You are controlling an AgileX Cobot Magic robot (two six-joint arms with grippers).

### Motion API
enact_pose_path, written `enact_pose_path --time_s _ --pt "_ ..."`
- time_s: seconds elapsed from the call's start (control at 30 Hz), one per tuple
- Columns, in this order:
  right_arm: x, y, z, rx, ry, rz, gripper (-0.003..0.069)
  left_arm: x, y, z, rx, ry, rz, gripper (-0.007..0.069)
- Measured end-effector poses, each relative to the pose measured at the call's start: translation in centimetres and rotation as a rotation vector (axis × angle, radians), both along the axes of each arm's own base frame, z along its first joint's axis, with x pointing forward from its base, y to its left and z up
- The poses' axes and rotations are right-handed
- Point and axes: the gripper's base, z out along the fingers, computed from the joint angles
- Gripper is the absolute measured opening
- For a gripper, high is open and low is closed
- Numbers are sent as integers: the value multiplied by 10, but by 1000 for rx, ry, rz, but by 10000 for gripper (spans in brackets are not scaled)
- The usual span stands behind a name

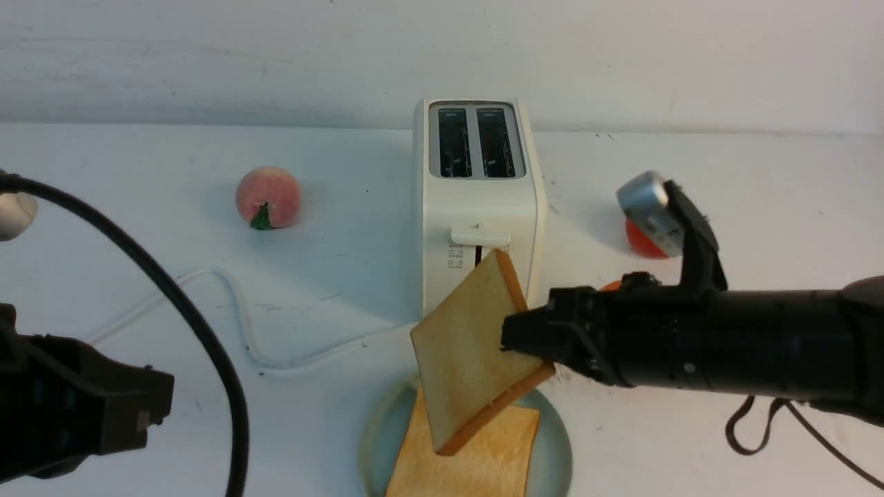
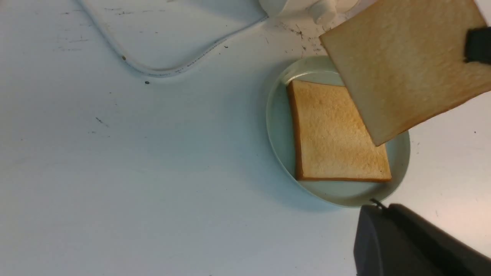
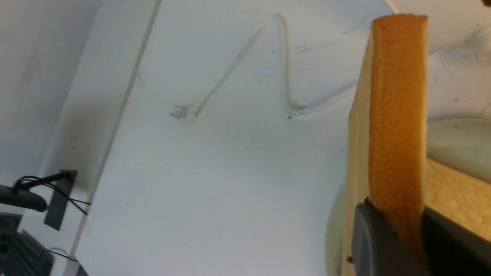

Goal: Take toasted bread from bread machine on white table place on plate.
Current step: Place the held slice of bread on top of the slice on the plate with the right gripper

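Right gripper (image 1: 514, 337), reaching in from the right edge of the front view, is clamped on one edge of a slice of toast (image 1: 466, 345), its two dark fingers (image 3: 378, 245) pressing either face just behind the orange-brown crust. That slice hangs in the air at lower centre of the frame, tilted, with its pale face towards the camera and its top corner overlapping the toaster (image 1: 483, 207). Its low corner is above the plate (image 1: 373, 442), apart from what lies there. A second slice (image 1: 476, 455) rests flat on the plate at the bottom centre, filling most of it. The toaster stands upright just behind the plate in the middle of the frame, its two slots dark. Its white cord (image 1: 242, 317) loops across the table (image 1: 331, 414) towards the left. The left gripper (image 1: 155, 400) sits in the lower left corner, well apart from the plate, jaws together. A peach (image 1: 268, 197) lies at upper left of the toaster. A red-orange round thing (image 1: 642, 243) at the right is partly hidden behind the right arm.
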Motion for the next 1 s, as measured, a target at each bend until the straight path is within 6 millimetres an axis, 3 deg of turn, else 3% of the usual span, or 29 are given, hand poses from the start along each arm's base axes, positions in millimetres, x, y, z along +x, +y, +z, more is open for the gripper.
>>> enact_pose_path --time_s 0.2,0.67,0.83,1.0 --pt "6 3 -28 -42 80 -4 83 0 0 0 -1 0 -2 -14" --pt "13 7 -61 -84 178 2 87 0 0 0 1 1 -3 -14" --pt "12 7 -66 -126 169 40 174 0 0 0 3 2 -4 -14" --pt "10 6 -69 -172 148 92 316 0 0 0 10 -3 -12 -14"
